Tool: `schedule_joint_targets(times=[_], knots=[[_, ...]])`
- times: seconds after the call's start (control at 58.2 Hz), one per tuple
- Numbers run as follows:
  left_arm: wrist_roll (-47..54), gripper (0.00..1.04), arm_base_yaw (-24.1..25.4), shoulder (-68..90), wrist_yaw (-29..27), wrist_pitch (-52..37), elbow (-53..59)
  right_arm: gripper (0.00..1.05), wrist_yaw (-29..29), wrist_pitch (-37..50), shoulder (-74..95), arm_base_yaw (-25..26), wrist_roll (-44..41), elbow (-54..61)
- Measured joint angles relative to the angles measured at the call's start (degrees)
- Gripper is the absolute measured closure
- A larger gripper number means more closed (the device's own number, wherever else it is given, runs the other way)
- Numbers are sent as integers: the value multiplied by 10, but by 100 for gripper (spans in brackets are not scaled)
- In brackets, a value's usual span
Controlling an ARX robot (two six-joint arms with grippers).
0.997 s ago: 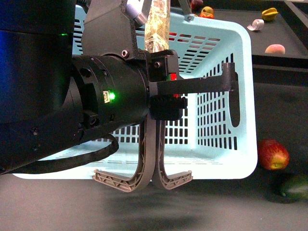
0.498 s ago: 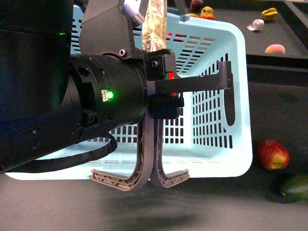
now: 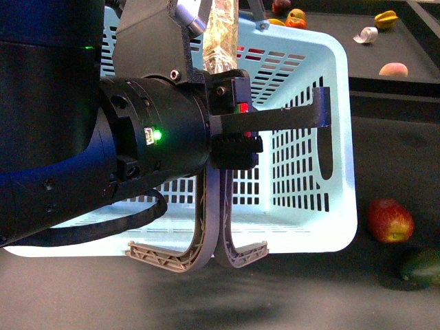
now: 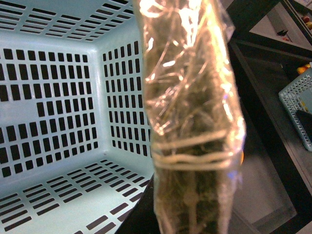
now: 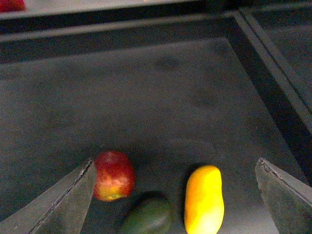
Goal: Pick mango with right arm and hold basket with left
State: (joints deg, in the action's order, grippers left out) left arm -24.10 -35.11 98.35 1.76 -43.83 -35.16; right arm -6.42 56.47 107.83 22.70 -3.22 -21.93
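Observation:
The light-blue slotted basket (image 3: 302, 69) hangs over the dark table, and its inside fills the left wrist view (image 4: 53, 97). My left gripper (image 3: 213, 251) is shut on a plastic-wrapped bundle, its curved grey fingers pressed together. The plastic-wrapped bundle (image 4: 190, 117) hides the jaws in the left wrist view. The bright-yellow mango (image 5: 204, 200) lies on the table ahead of and below my open right gripper (image 5: 175, 200), untouched. The mango and the right gripper are out of the front view.
A red-and-yellow fruit (image 5: 113, 175) and a dark green fruit (image 5: 146, 217) lie beside the mango; both show right of the basket in the front view (image 3: 390, 220) (image 3: 421, 267). Several fruits, such as a peach (image 3: 392, 69), lie on the back shelf.
The basket has shifted slightly to the left. The fruits beside the basket have not moved.

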Motion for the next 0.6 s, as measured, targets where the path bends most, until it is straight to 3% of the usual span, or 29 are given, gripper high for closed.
schedule_joint_targets(times=[0.309, 0.602], knots=[[0, 100, 0, 0, 2, 0, 0, 8, 32, -17, 253, 24, 4, -144], [0, 100, 0, 0, 1, 0, 0, 8, 58, -83, 349, 41, 47, -258]])
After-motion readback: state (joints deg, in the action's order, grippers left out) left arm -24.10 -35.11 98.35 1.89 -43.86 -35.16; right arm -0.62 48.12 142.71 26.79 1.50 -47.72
